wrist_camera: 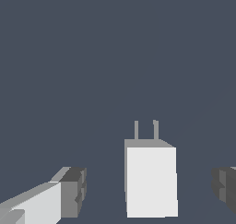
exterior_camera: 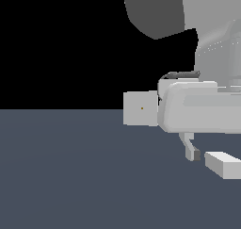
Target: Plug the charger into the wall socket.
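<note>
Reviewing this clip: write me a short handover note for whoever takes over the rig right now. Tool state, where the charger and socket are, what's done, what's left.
Tool: open and empty; in the wrist view one finger stands on each side of the charger, with a gap on both sides.
Charger: lying on the dark floor, not gripped, its two prongs pointing away from the wrist camera. In the exterior view it lies at the far right, beside the lowered finger.
Wall socket: upright plate with an orange dot, farther back toward the exterior view's left, well apart from the charger.
Done: tool lined up around the charger.
Left: grip, lift, carry to the socket, insert the prongs.
</note>
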You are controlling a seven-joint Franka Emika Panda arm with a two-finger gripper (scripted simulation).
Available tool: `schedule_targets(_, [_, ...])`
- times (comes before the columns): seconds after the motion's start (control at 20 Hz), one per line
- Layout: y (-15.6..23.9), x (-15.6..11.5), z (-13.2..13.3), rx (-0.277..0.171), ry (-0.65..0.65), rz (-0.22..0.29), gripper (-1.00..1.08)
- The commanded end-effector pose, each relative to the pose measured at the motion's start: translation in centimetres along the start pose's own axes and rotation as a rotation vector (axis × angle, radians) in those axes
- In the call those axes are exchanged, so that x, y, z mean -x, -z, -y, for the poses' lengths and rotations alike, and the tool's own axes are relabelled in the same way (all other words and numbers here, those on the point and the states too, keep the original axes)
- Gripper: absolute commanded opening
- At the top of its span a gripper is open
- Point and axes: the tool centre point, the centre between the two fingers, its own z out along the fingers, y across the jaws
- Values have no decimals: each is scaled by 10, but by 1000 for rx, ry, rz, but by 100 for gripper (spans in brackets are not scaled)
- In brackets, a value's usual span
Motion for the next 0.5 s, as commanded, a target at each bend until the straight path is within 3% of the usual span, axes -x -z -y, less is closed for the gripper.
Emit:
schedule_targets(0.0, [-9,0,0,0,0,-1,100])
schedule_targets(0.25, [-16,1,0,0,1,-1,100])
schedule_targets(0.3, [-16,1,0,0,1,-1,-100])
schedule_targets(0.45, [-16,1,0,0,1,-1,-100])
